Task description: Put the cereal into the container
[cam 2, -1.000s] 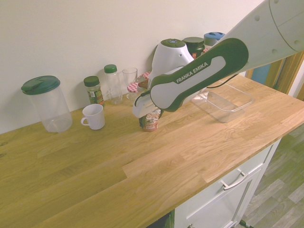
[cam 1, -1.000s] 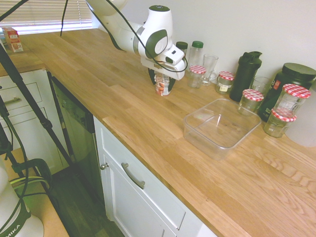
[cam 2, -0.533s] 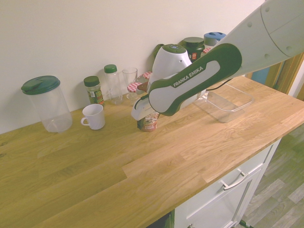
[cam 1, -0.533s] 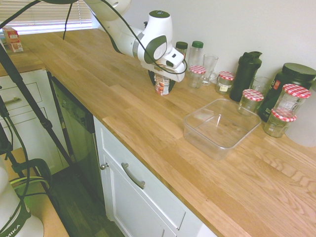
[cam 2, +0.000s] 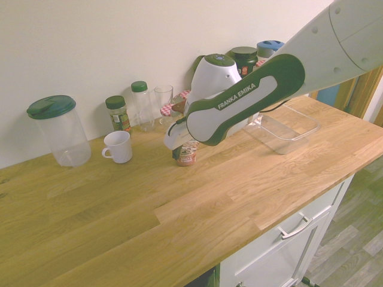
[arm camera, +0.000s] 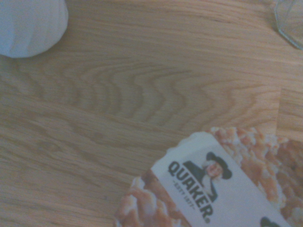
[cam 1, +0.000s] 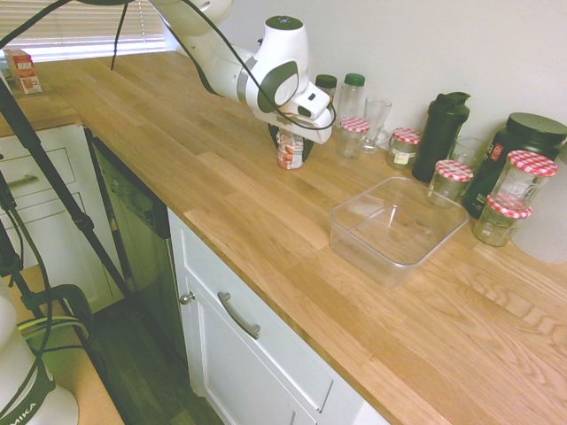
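The cereal (cam 1: 291,154) is a small red-orange and white cup standing upright on the wooden counter, also visible as the cereal (cam 2: 186,156) from the other side. My gripper (cam 1: 291,139) sits right over its top, and the white hand hides most of the cup's upper part. The gripper (cam 2: 184,147) is low above the counter. In the wrist view the cereal (arm camera: 213,184) shows its Quaker print close up. The container (cam 1: 372,254), a clear square tub, stands empty further along the counter, well apart from the cup. The container (cam 2: 288,142) shows behind the arm.
Glass jars with red-checked lids (cam 1: 404,146) line the wall near a black shaker bottle (cam 1: 443,124) and a drinking glass (cam 1: 376,119). A white mug (cam 2: 116,146), spice bottles (cam 2: 118,113) and a green-lidded clear pitcher (cam 2: 58,130) stand on the cup's other side. The counter's front edge (cam 1: 266,266) is not close.
The hand has shifted slightly along the counter. The cup stands in the same spot.
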Motion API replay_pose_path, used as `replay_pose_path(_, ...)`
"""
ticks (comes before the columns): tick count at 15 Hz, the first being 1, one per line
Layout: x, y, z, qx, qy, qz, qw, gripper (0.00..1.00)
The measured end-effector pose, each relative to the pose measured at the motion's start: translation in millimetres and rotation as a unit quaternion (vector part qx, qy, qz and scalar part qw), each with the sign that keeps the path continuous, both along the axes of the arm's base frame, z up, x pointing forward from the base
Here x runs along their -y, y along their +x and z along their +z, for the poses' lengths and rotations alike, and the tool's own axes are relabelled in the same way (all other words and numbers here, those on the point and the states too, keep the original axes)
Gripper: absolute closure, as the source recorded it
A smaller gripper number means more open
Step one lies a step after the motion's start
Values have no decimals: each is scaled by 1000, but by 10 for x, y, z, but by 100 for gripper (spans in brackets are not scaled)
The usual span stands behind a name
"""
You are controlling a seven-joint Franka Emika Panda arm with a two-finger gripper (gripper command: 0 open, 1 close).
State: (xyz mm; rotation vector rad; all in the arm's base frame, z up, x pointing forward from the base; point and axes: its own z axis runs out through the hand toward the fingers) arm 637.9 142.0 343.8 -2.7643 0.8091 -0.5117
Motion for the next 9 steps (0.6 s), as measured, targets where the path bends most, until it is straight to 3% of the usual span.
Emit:
replay_pose_path(5, 132, -12, 88, 12, -13, -16, 1000, 100)
replay_pose_path(9, 420, -148, 571, 49, -28, -42, 998, 100)
